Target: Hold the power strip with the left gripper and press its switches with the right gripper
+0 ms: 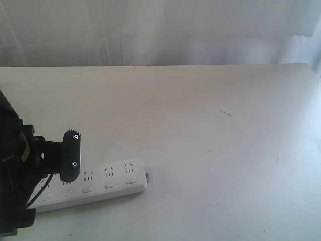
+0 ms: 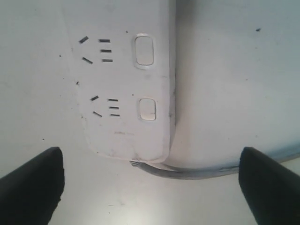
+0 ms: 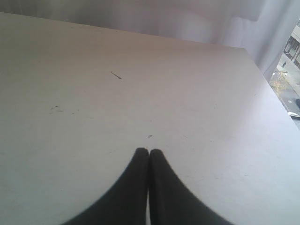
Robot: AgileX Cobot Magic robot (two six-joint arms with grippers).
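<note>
The long white power strip [image 1: 110,181] lies flat near the table's front left. Its sockets and small buttons face up. My left gripper [image 1: 70,156], on a black arm, hovers over the strip's left part and hides some of it. In the left wrist view the strip's rounded end [image 2: 122,126] shows two buttons [image 2: 143,49], with the grey cord [image 2: 187,172] curving away. My left gripper [image 2: 150,187] is open, its fingers [image 2: 33,183] wide apart and holding nothing. My right gripper [image 3: 148,152] is shut over bare table. It is outside the exterior view, and its wrist view does not show the strip.
The white table [image 1: 200,110] runs back to a pale curtain [image 1: 150,30]. A small dark mark [image 1: 225,113] lies on the table at middle right. In the right wrist view the table's edge [image 3: 269,89] borders a window.
</note>
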